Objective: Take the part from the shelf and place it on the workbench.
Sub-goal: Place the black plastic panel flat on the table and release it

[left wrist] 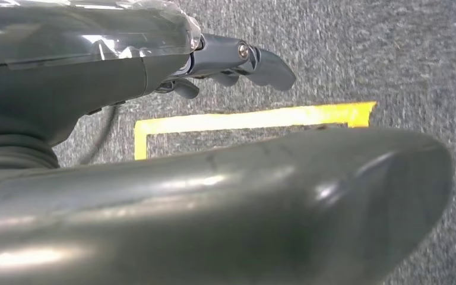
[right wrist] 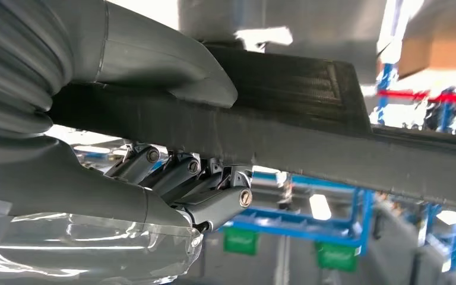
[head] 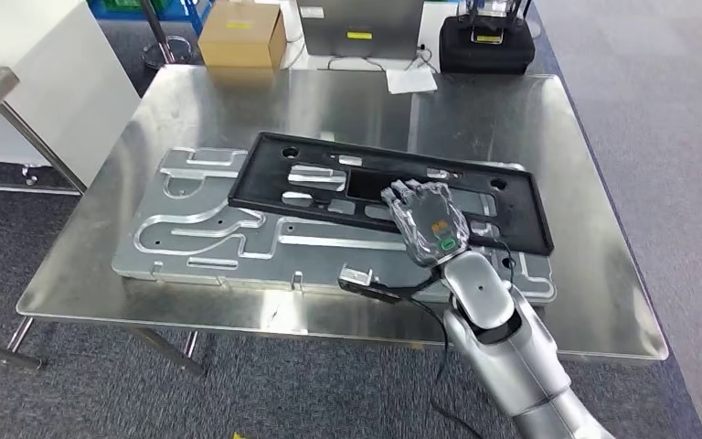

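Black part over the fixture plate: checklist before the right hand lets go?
1. Right hand grips the black part, thumb on one face and fingers on the other in the right wrist view: ok.
2. Part over the aluminium fixture plate: ok.
3. Part seated flat in the plate: cannot tell.
4. Part square to the plate: not ok, it lies skewed.
5. Left hand away from the workbench, over carpet: ok.

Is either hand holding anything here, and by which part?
The right hand grips the black frame part at its near long edge. The left hand holds nothing.
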Robot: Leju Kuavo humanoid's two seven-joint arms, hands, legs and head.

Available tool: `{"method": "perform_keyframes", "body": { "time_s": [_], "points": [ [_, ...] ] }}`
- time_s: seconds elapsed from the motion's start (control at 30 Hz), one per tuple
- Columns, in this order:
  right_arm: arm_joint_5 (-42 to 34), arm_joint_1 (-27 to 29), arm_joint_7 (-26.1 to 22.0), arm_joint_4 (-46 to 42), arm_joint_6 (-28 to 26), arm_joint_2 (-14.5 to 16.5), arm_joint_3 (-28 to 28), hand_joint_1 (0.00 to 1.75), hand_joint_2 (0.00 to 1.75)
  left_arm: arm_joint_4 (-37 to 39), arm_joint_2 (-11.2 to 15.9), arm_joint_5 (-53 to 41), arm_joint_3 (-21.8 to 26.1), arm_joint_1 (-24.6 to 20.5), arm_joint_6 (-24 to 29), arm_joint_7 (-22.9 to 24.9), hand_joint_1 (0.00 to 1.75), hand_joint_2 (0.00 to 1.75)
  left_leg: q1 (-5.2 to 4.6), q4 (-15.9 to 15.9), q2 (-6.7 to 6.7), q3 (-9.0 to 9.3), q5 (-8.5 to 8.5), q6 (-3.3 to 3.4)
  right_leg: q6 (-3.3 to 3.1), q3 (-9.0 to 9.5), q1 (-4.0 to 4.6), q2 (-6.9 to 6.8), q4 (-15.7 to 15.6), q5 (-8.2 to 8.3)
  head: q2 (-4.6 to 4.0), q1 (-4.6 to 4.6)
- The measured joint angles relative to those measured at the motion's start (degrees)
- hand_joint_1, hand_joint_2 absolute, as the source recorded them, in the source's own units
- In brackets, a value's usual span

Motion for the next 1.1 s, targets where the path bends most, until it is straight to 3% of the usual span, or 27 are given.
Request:
{"method": "perform_keyframes", "body": {
  "time_s": [0.07,0.13,0.23,0.27,0.3,0.37,0.4,0.47,0.53,0.63,0.73,0.8,0.83,0.93,1.0,1.1],
  "points": [
    [-0.4,-1.0,-0.4,1.6,0.2,0.0,1.3,1.75,1.75,0.4,0.4,0.2,0.0,0.0,-0.3,-0.4,0.0,0.0,0.14,-0.9,0.02,0.32,0.19,0.3,0.63,0.14,-0.08,-0.03,-0.2,-0.06,0.01,0.0],
    [-0.9,-1.9,-0.3,2.8,0.3,-0.1,1.9,1.75,1.75,0.7,0.7,0.3,-0.1,-0.1,-0.5,-1.0,0.0,0.0,0.54,-2.0,0.08,1.03,0.55,0.7,1.23,-0.64,-0.03,-0.05,1.8,-1.43,0.0,0.1],
    [-1.8,-2.9,0.3,4.9,0.2,-0.8,2.2,1.75,1.75,1.1,0.9,0.7,-0.1,-0.3,-0.8,-1.7,0.0,0.0,0.69,-2.5,0.08,1.41,0.56,1.08,1.86,-6.08,-0.31,-0.03,11.7,-5.55,-0.01,0.25],
    [-2.0,-2.9,0.6,5.6,0.1,-1.2,2.1,1.31,1.31,1.3,0.9,0.8,-0.1,-0.3,-0.8,-1.8,0.0,0.44,0.69,-2.4,0.03,1.44,0.46,1.13,2.03,-7.66,-0.44,-0.05,14.1,-5.86,0.0,0.25],
    [-2.2,-2.7,0.8,6.2,-0.1,-1.6,1.9,0.87,0.87,1.4,0.9,1.1,-0.1,-0.4,-0.8,-2.0,0.0,0.87,0.71,-2.3,-0.04,1.47,0.34,1.11,2.16,-8.31,-0.57,-0.07,14.5,-5.03,0.0,0.25],
    [-2.5,-2.6,1.2,7.5,-0.8,-2.4,1.0,0.0,0.0,1.7,0.9,1.4,-0.1,-0.4,-0.9,-2.1,0.0,1.75,0.77,-1.8,-0.19,1.55,-0.1,0.89,2.23,-6.42,-0.78,-0.13,8.9,-0.69,-0.01,0.26],
    [-2.6,-2.6,1.3,8.0,-1.3,-2.8,0.2,0.0,0.0,1.8,0.9,1.5,-0.1,-0.3,-0.9,-2.1,0.0,1.75,0.69,-1.5,-0.23,1.52,-0.39,0.67,2.11,-4.83,-0.74,-0.17,5.2,1.1,-0.01,0.26],
    [-2.7,-2.4,1.4,9.0,-2.1,-3.4,-1.2,0.0,0.0,2.0,0.8,1.7,-0.1,-0.4,-0.9,-1.9,0.0,0.87,0.54,-0.9,-0.23,1.4,-0.83,0.15,1.64,-2.87,-0.56,-0.13,0.5,2.72,-0.01,0.21],
    [-2.8,-1.8,1.4,9.8,-2.5,-3.9,-2.6,0.0,0.0,2.1,0.8,2.2,-0.1,-0.4,-0.9,-1.7,0.0,0.0,0.48,-0.9,-0.19,1.4,-0.91,-0.37,1.05,-2.77,-0.39,0.0,0.0,2.6,0.0,0.18],
    [-2.8,-0.7,1.5,10.7,-3.0,-4.3,-4.9,0.0,0.0,2.3,0.9,2.9,0.0,-0.4,-0.9,-1.6,0.0,0.0,0.61,1.0,-0.05,0.76,-2.49,-1.27,0.04,-2.31,-0.71,-0.03,-0.6,2.76,-0.01,0.08],
    [-2.8,0.5,1.5,11.6,-3.6,-4.4,-6.8,0.0,0.0,2.4,0.8,3.3,0.0,-0.4,-0.9,-1.6,0.0,0.0,0.91,11.0,0.01,-3.75,-7.34,-1.92,-0.45,-2.03,-0.74,-0.1,-0.8,2.66,-0.01,-0.06],
    [-2.9,1.7,1.5,12.3,-4.2,-4.4,-7.8,0.0,0.0,2.5,0.8,3.4,0.0,-0.4,-0.9,-1.6,0.0,0.0,1.05,14.8,0.02,-5.71,-7.94,-2.09,-0.49,-1.96,-0.67,-0.1,-0.7,2.58,-0.01,-0.06],
    [-3.0,2.2,1.4,12.5,-4.5,-4.5,-8.2,0.0,0.0,2.6,0.8,3.5,0.0,-0.4,-0.9,-1.6,0.0,0.0,1.08,13.5,0.02,-5.14,-6.64,-2.05,-0.46,-1.88,-0.67,-0.08,-0.7,2.55,-0.01,-0.06],
    [-3.3,3.5,1.3,12.9,-5.4,-4.5,-9.4,0.0,0.0,2.6,0.8,3.6,0.0,-0.5,-0.9,-1.7,0.0,0.0,0.98,2.5,0.0,0.15,-1.64,-1.39,-0.05,-1.59,-0.59,0.06,-0.6,2.36,-0.01,-0.04],
    [-3.5,4.4,1.1,12.8,-6.0,-4.4,-10.1,0.0,0.0,2.6,0.8,3.7,0.0,-0.6,-0.9,-1.8,0.0,0.0,0.71,-0.9,-0.04,1.73,-1.07,-0.87,0.61,-1.59,-0.5,0.14,-0.7,2.38,-0.01,0.0],
    [-4.0,5.9,0.7,12.0,-6.4,-4.2,-11.2,0.0,0.0,2.6,0.7,3.8,0.0,-0.7,-0.9,-1.8,0.0,0.0,0.72,-1.5,-0.07,1.98,-0.72,0.11,1.71,-1.6,-0.59,0.16,-0.6,2.17,0.0,0.03]
  ]
}}
